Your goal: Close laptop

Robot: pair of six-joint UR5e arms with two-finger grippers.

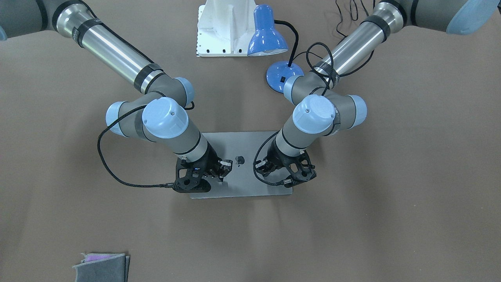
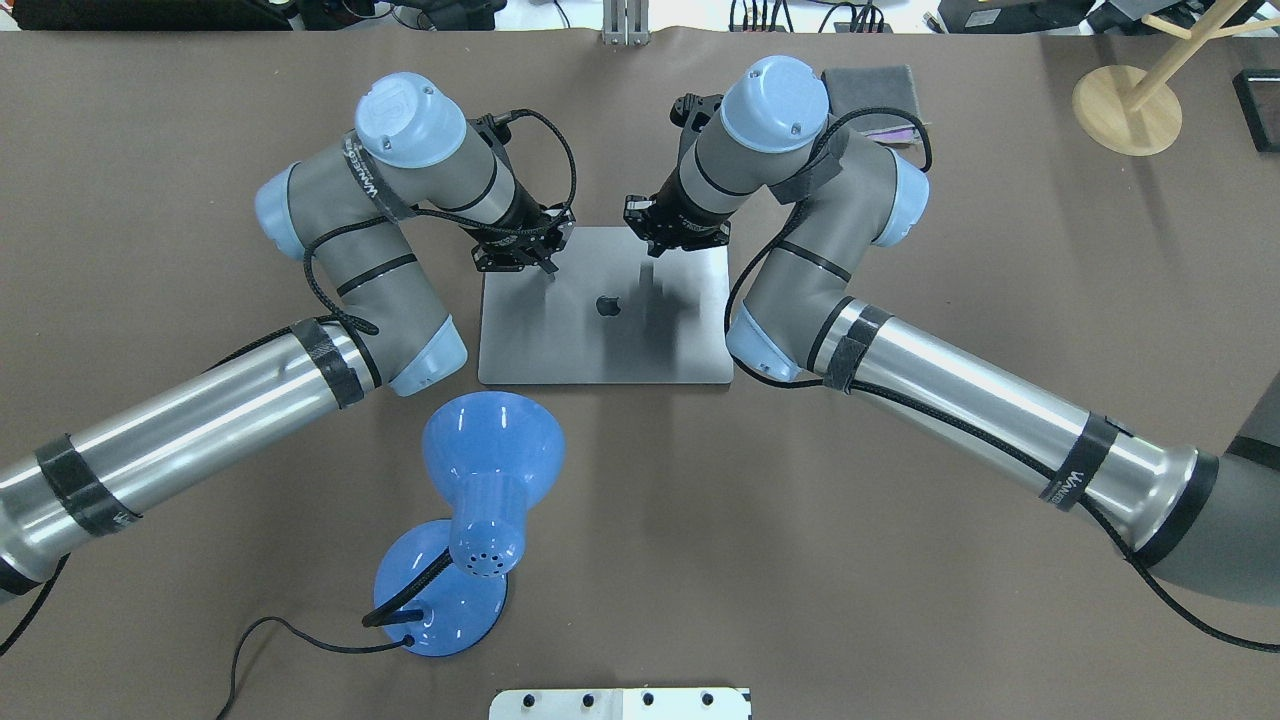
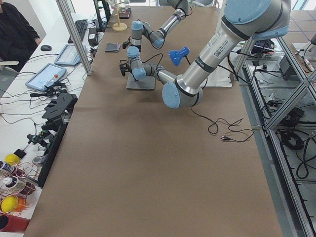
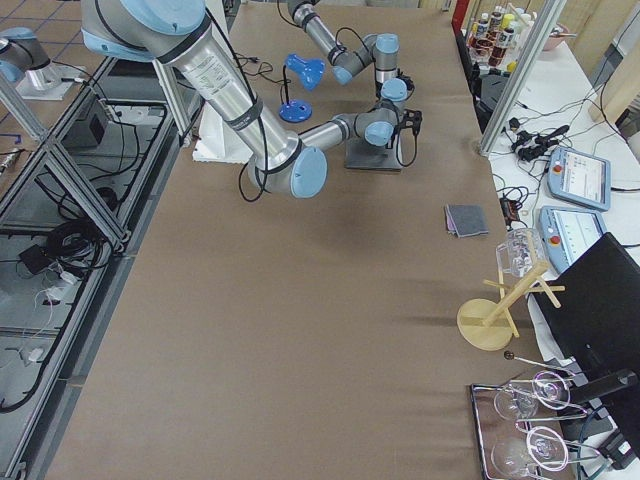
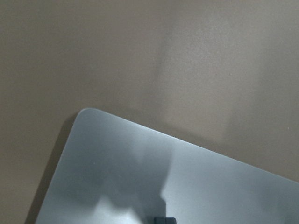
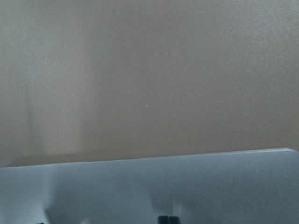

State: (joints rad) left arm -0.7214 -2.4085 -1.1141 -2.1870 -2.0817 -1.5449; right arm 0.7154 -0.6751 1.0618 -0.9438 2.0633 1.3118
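The laptop (image 2: 600,345) lies flat on the brown table with its space-grey lid down and the dark apple logo (image 2: 607,305) facing up. It also shows in the front view (image 1: 250,184). My left gripper (image 2: 547,266) is shut and empty, tips down at the lid's far left corner. My right gripper (image 2: 651,256) is shut and empty, tips down at the lid's far edge right of the middle. In the front view the left gripper (image 1: 267,167) is on the right and the right gripper (image 1: 224,169) on the left. Both wrist views show the lid (image 5: 140,182) (image 6: 140,186) close below.
A blue desk lamp (image 2: 480,500) stands near the laptop's near left side. A folded grey cloth (image 2: 870,90) lies at the far right behind my right arm. A wooden stand (image 2: 1125,110) is at the far right corner. A white base (image 2: 620,703) sits at the near edge.
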